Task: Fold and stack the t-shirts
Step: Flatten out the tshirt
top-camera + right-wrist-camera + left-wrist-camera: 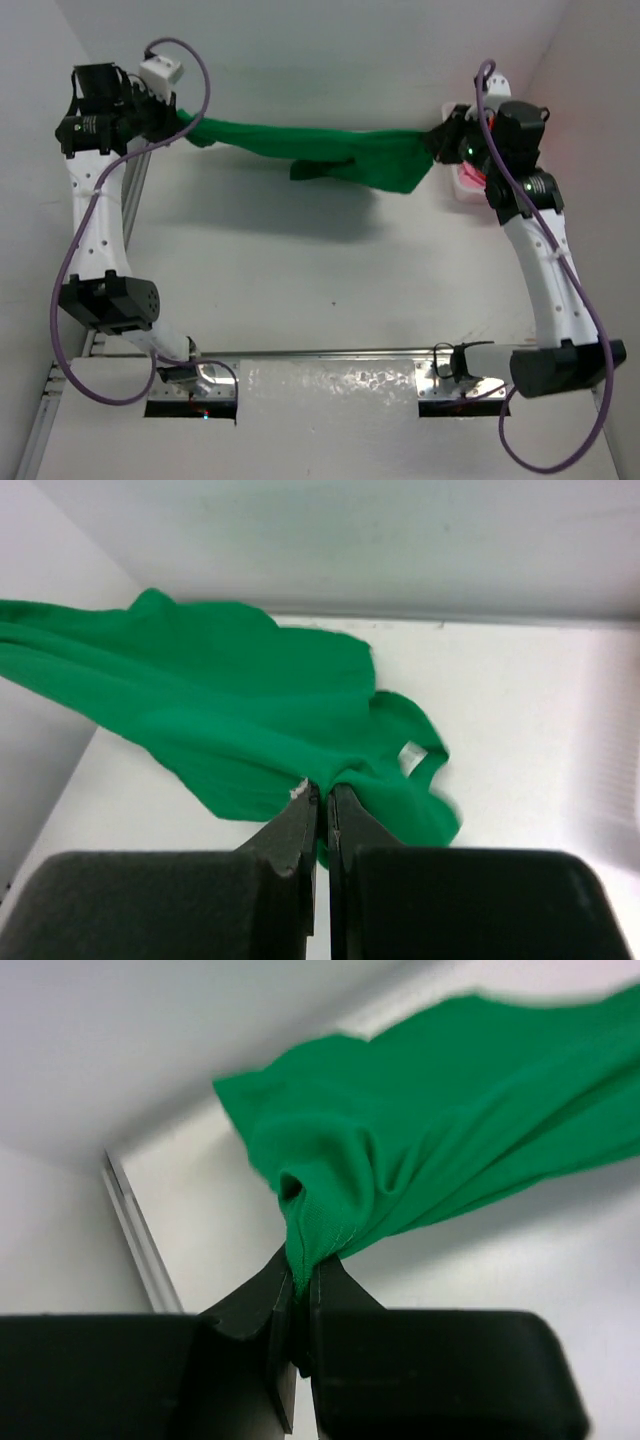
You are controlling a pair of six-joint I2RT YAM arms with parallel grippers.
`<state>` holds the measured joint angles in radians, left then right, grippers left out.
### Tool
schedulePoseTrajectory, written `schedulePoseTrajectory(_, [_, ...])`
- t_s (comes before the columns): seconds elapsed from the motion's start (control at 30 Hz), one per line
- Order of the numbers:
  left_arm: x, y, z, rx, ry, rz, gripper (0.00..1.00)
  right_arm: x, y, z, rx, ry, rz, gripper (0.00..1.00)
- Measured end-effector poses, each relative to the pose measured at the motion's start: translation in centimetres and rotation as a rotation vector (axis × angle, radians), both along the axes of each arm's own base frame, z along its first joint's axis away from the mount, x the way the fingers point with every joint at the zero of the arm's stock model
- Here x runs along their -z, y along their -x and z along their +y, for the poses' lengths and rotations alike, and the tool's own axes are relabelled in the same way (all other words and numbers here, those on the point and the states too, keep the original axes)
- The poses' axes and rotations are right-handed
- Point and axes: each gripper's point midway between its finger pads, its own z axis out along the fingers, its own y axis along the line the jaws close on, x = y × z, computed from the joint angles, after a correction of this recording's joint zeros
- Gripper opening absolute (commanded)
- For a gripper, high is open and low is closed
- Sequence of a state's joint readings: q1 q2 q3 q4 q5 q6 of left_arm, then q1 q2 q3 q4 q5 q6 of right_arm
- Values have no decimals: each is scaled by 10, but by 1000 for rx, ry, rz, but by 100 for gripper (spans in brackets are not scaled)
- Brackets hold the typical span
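Above the table (300, 300), I am holding the green t-shirt (330, 150) stretched in midair, left gripper (303, 1272) and right gripper (325, 795) each clenching one end; behind the right arm, the white basket (465, 197) is showing pink cloth (467, 178).

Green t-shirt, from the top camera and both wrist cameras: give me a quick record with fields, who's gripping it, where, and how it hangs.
item: green t-shirt
left gripper: shut on a bunched edge at one end of the shirt
right gripper: shut on the opposite end
shape: stretched between the two arms, sagging in the middle, one flap drooping below
fold state: not folded
table: the shirt's shadow falls on it; the shirt appears lifted clear
location: far side of the table, away from the arm bases
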<state>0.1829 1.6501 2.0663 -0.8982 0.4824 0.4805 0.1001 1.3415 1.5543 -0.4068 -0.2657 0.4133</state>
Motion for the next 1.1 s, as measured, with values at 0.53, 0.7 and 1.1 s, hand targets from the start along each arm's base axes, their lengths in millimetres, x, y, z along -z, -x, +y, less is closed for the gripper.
schedulePoseTrajectory(0.53, [304, 229, 55, 7, -329, 1035, 64, 275, 164, 52, -213, -27, 630, 0])
schedulePoseTrajectory(0.7, [285, 212, 49, 12, -316, 907, 65, 267, 151, 58, -217, -46, 571, 0])
schedulePoseTrajectory(1.1, [338, 236, -32, 417, -499, 653, 65, 279, 144, 60, -216, -46, 588, 0])
